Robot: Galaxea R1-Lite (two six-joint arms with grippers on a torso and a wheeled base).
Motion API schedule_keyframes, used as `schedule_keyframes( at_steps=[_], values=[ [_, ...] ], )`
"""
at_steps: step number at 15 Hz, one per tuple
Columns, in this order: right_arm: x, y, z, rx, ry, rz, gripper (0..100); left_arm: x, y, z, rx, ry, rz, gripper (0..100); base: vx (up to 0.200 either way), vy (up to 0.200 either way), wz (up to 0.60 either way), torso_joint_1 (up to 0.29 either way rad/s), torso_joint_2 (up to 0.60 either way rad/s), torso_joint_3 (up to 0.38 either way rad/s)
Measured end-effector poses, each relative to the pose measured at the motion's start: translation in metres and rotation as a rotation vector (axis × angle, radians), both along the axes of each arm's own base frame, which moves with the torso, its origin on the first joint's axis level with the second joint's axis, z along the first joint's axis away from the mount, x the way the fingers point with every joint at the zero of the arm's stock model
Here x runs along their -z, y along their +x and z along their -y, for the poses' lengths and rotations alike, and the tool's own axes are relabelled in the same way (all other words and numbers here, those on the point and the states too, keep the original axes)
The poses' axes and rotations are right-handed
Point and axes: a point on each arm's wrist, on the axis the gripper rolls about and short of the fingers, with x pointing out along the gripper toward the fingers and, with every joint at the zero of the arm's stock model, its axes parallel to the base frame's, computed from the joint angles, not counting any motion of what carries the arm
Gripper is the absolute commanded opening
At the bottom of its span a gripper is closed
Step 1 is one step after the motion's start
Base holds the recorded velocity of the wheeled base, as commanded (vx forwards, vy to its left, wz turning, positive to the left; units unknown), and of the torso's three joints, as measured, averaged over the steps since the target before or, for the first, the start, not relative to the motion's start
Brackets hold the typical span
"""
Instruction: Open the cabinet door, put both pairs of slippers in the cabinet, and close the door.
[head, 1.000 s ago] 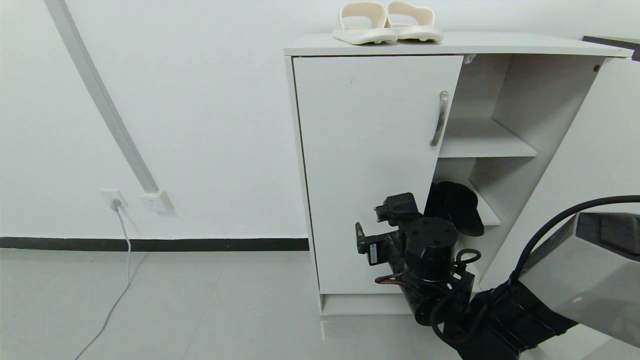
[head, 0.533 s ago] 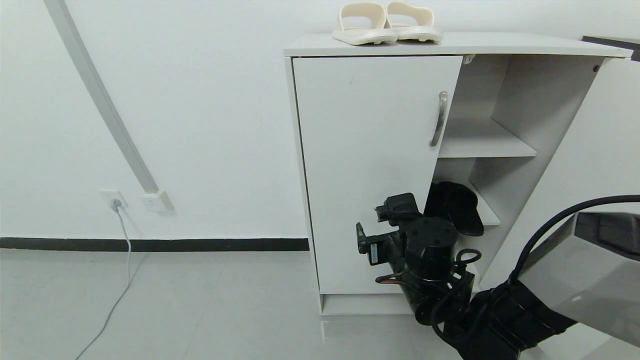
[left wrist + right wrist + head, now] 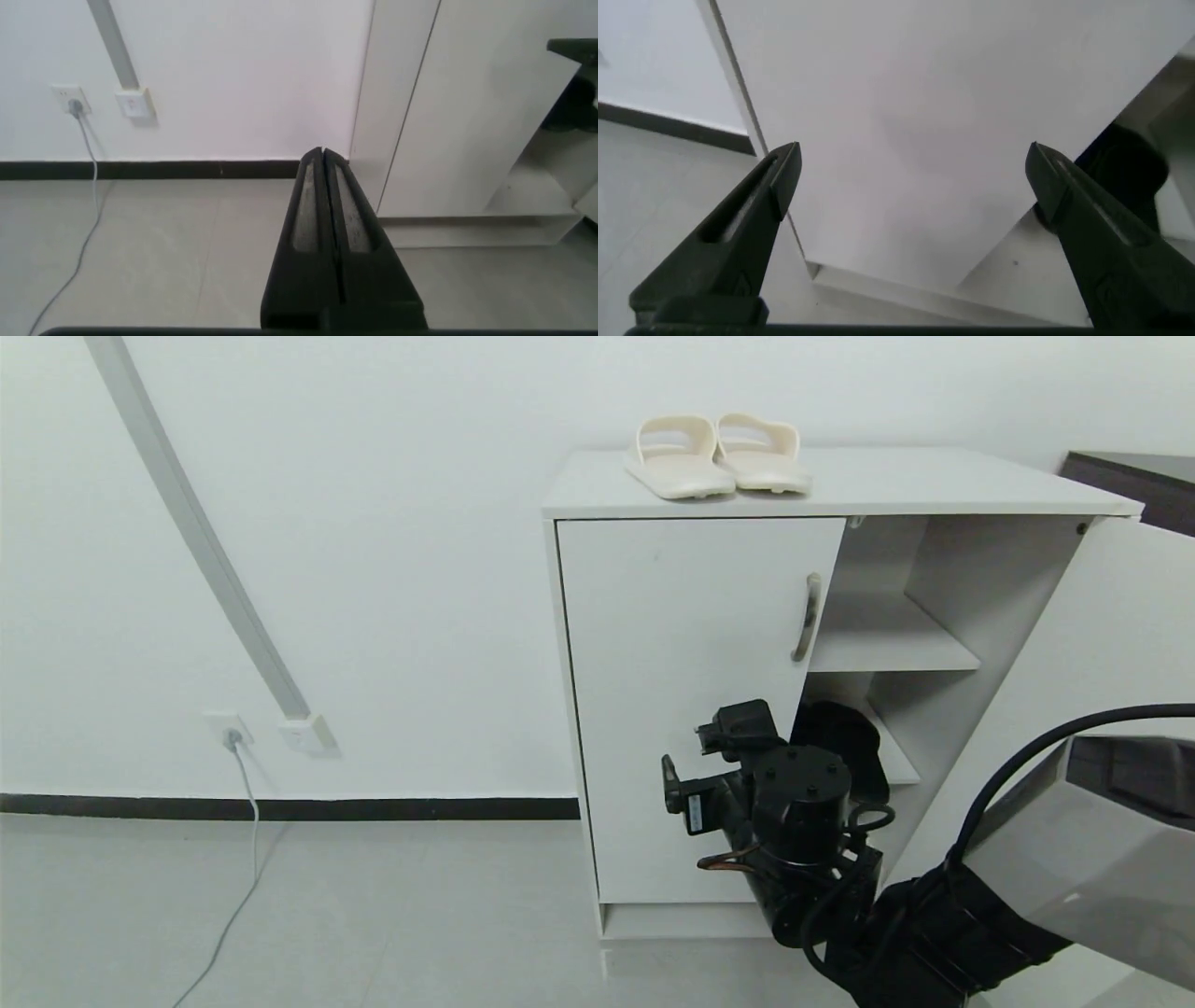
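My right pincer (image 3: 913,159): wide open and holding nothing. It is low in front of the cabinet and faces the shut door, with a finger (image 3: 738,233) on either side of my view of the panel.

My left pincer (image 3: 323,154): closed, the two fingers pressed flat together with nothing between them. It hangs above the floor (image 3: 168,252) and points toward the foot of the wall, just beside the cabinet's outer side.

Cabinet (image 3: 934,483): white, standing on the floor against the wall. It has two doors.

Shut door (image 3: 681,709): the one on my left, flush with the frame. Its metal handle (image 3: 807,616) stands upright at the inner edge.

Open door (image 3: 1111,644): the one on my right, swung well out toward me, so the inside shows.

Black slippers (image 3: 845,737): already inside, on the lower shelf. They sit just behind the inner edge of the shut door and are partly hidden by my right arm. A dark toe also shows past my right finger (image 3: 1125,177).

Cream slippers (image 3: 717,455): side by side and touching on the cabinet top, above the shut door, outside the cabinet.

Upper shelf (image 3: 887,649): bare white board.

Wall: a socket (image 3: 227,726) with a grey cable (image 3: 250,812) running down to the floor, well apart from the cabinet.
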Motion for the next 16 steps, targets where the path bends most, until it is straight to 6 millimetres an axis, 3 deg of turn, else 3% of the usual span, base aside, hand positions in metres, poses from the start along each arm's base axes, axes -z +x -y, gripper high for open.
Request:
schedule_keyframes(
  at_steps=[16],
  values=[
    [0.0022, -0.0011, 0.0006, -0.001, -0.009, -0.007, 100, 0.0000, 0.0000, 0.0000, -0.001, 0.000, 0.000, 0, 0.000, 0.000, 0.00, 0.172, -0.49, -0.322]
  ],
)
